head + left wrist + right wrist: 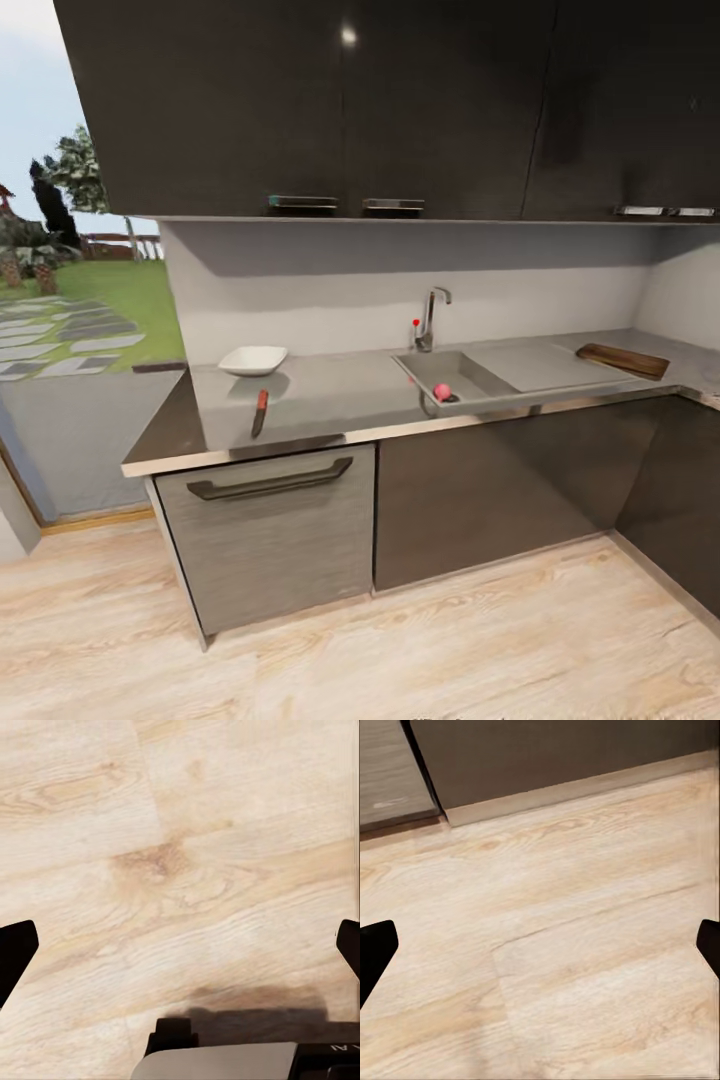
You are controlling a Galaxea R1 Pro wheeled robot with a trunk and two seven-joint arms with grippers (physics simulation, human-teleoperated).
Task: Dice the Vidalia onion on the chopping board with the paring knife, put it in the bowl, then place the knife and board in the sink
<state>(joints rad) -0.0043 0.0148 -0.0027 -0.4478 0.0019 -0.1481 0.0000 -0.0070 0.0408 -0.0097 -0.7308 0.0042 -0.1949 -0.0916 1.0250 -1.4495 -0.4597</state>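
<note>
Pinkish Vidalia onion (442,391) half-sunk in sink (455,372)

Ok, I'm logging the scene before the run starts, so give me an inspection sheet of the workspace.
Surface: grey countertop with a sink set into it.
Job's things: Vidalia onion in the sink basin near its front; paring knife on the countertop in front of the bowl; chopping board to the right, past the drainboard.
Clutter: nothing seen.
Grippers: left gripper and right gripper open, over the wooden floor, holding nothing.
Cables: nothing seen.
Surroundings: dark cabinets above and below, tap, garden at left.
</note>
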